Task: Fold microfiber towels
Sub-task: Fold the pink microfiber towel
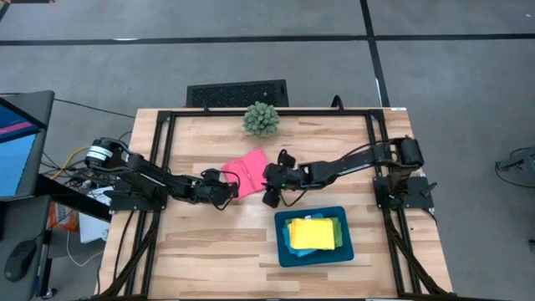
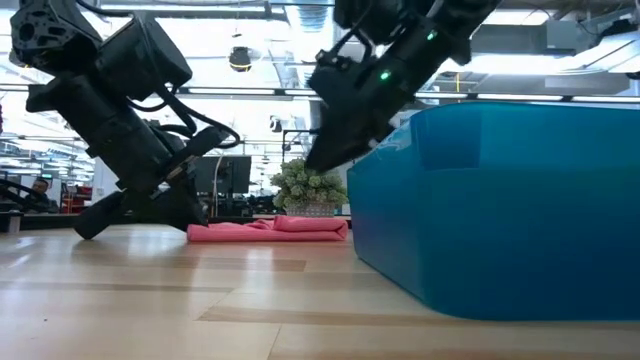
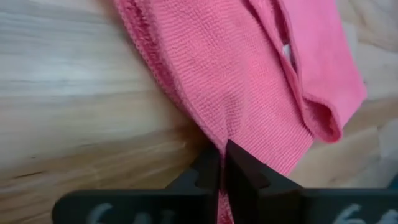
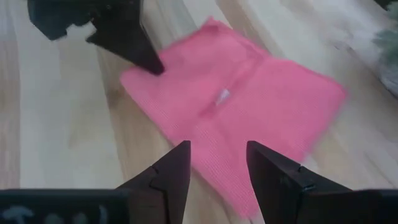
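Note:
The hot pink towel (image 1: pixel 248 170) lies on the table's middle, with a fold (image 3: pixel 323 118) along one side and a white tag (image 4: pixel 222 95) showing. My left gripper (image 1: pixel 226 190) is shut on its near-left edge. My right gripper (image 4: pixel 217 168) hangs open a little above the towel's near-right part (image 2: pixel 320 160); its fingers touch nothing. A yellow towel (image 1: pixel 311 232) lies in the teal tray (image 1: pixel 282 251) on top of a lime green one (image 1: pixel 338 237). My left gripper pinches the pink towel's edge (image 3: pixel 214 142) near its near-left corner between its two shut fingers (image 3: pixel 245 174). Pink cloth shows in the slit between them. It comes slanting down from the table's left. The towel lies flat on the table.
The teal tray (image 2: pixel 500 200) stands at the near right, close beside my right arm. A spiky green ball plant (image 1: pixel 261 119) sits at the far edge behind the pink towel. Bare wood lies on the near left (image 1: pixel 209 251).

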Controlling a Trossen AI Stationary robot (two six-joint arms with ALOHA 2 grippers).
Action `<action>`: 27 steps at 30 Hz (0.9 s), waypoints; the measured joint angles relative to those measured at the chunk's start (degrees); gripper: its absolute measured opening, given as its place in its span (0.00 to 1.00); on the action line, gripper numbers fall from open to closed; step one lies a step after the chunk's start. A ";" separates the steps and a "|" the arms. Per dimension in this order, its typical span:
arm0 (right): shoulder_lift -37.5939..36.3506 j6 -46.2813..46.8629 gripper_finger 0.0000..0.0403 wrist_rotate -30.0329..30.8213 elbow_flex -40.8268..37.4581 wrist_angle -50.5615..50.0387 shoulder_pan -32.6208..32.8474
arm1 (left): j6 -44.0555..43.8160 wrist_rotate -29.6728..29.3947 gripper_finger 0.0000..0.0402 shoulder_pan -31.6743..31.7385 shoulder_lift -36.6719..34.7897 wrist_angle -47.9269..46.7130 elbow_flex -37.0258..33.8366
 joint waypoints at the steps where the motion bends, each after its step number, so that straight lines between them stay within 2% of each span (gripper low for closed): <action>1: 1.30 0.02 0.45 -0.07 0.04 2.75 0.03 | 0.25 0.67 0.01 -0.20 -0.02 0.19 -0.04; 5: 6.22 0.11 0.45 -1.51 0.00 8.25 0.03 | 0.93 2.34 0.01 -1.56 -1.39 -0.24 -0.22; 11: 10.24 0.13 0.45 -1.70 0.02 11.15 0.00 | -0.90 2.31 0.00 -2.84 -8.38 -7.31 -0.28; 18: 10.57 0.51 0.45 -1.79 0.02 18.29 0.36 | -1.75 1.16 0.00 -3.64 -16.85 -12.93 -0.18; 27: 10.55 0.56 0.45 -3.52 0.04 22.13 0.38 | -3.21 6.01 0.00 -4.30 -19.38 -14.00 -0.15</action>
